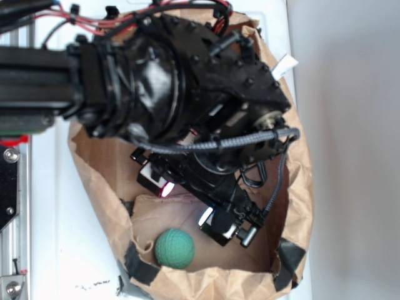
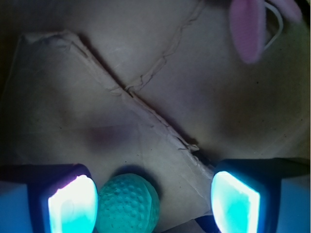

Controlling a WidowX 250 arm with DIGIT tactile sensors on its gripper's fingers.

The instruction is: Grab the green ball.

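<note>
Glowing cyan pads mark the end effector (image 2: 153, 201) in the wrist view, its two fingers spread wide and gripping nothing. The left pad (image 2: 70, 204) sits right against the green ball (image 2: 127, 204), which lies low in that view and well off-centre: close beside one finger, with a broad gap of bare cardboard between it and the other pad (image 2: 233, 201). So the ball is inside the span of the fingers but crowded to one side, and it appears farther from the camera than the fingertips.

From the exterior view, the end effector (image 1: 206, 212) hangs inside a brown paper bag (image 1: 300, 187), pointing down toward its floor. The green ball (image 1: 174, 248) rests on the bag's bottom near the front wall, just beside and slightly forward-left of the lower finger as seen there. Whether finger and ball truly touch cannot be told.

The coming move turns on that offset. My judgement is that the end effector needs a small shift toward the ball, so it centres between the pads, before closing; closing from here might nudge the ball sideways, since it is round and free to roll.

Farther out, a pink plush ear (image 2: 248, 29) shows at the top of the wrist view, well apart from the ball. The bag stands on a white table (image 1: 350, 125).
</note>
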